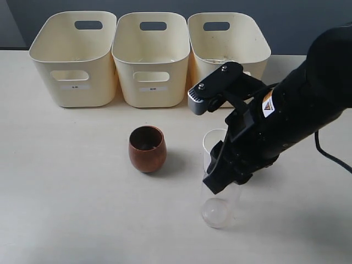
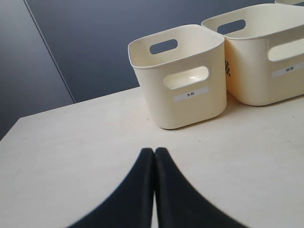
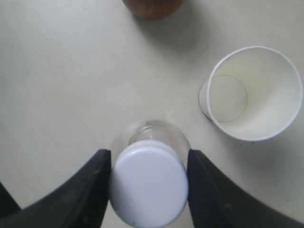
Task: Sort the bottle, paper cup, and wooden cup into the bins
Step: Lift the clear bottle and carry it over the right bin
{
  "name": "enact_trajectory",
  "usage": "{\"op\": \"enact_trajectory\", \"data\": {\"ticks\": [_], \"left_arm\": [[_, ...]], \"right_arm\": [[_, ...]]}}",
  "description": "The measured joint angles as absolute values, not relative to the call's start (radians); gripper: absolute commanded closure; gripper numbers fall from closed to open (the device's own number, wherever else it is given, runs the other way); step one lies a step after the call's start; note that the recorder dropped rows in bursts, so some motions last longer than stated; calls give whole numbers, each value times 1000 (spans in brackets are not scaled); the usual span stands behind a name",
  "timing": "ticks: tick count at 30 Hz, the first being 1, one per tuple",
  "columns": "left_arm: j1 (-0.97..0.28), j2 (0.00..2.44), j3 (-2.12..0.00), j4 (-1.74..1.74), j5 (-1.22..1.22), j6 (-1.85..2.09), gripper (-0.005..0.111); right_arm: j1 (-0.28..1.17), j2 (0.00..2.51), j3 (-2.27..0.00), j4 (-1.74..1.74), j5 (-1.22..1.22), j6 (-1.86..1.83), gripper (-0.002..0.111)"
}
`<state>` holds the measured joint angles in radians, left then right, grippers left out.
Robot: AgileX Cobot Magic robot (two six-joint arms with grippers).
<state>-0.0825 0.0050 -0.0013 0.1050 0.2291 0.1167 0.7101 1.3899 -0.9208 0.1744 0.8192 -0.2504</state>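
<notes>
The right end effector (image 3: pixel 148 190) points down at a slant toward the surface (image 1: pixel 66 209), its two black fingers (image 3: pixel 90 190) pressed against either side of the bottle (image 3: pixel 149 183) just below the white cap (image 3: pixel 148 186). The bottle stands upright, long axis vertical, cap up. The black arm slants down to it from the right of the exterior view. Just beside the bottle stands the paper cup (image 3: pixel 251 92), mouth up; the wooden cup (image 1: pixel 147 148) sits apart to the left. Three bins (image 1: pixel 151 60) line the far edge. The left end effector (image 2: pixel 154 190) is held low and level, fingers pressed together, empty, facing the leftmost bin (image 2: pixel 180 76).
</notes>
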Motion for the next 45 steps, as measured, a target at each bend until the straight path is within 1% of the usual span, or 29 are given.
{"op": "enact_trajectory", "data": {"ticks": [6, 9, 15, 19, 24, 30, 31, 36, 41, 45], "left_arm": [[-82, 5, -1, 105, 229, 117, 107], [-82, 5, -1, 105, 229, 117, 107], [-82, 5, -1, 105, 229, 117, 107], [-82, 5, -1, 105, 229, 117, 107], [-82, 5, -1, 105, 229, 117, 107], [-82, 5, -1, 105, 229, 117, 107], [-82, 5, -1, 105, 229, 117, 107], [-82, 5, -1, 105, 229, 117, 107], [-82, 5, -1, 105, 229, 117, 107], [-82, 5, -1, 105, 229, 117, 107]], "right_arm": [[710, 1381, -921, 158, 813, -265, 109], [710, 1323, -923, 146, 759, -269, 109], [710, 1139, -1060, 66, 746, -215, 109], [710, 1090, -1129, 50, 765, -205, 109], [710, 1090, -1138, -144, 743, -78, 109], [710, 1135, -1138, -463, 649, 168, 109], [710, 1160, -1138, -574, 617, 244, 109], [696, 1273, -1156, -794, 557, 431, 109], [593, 1400, -1192, -815, 434, 502, 109], [499, 1490, -1196, -786, 287, 527, 109]]}}
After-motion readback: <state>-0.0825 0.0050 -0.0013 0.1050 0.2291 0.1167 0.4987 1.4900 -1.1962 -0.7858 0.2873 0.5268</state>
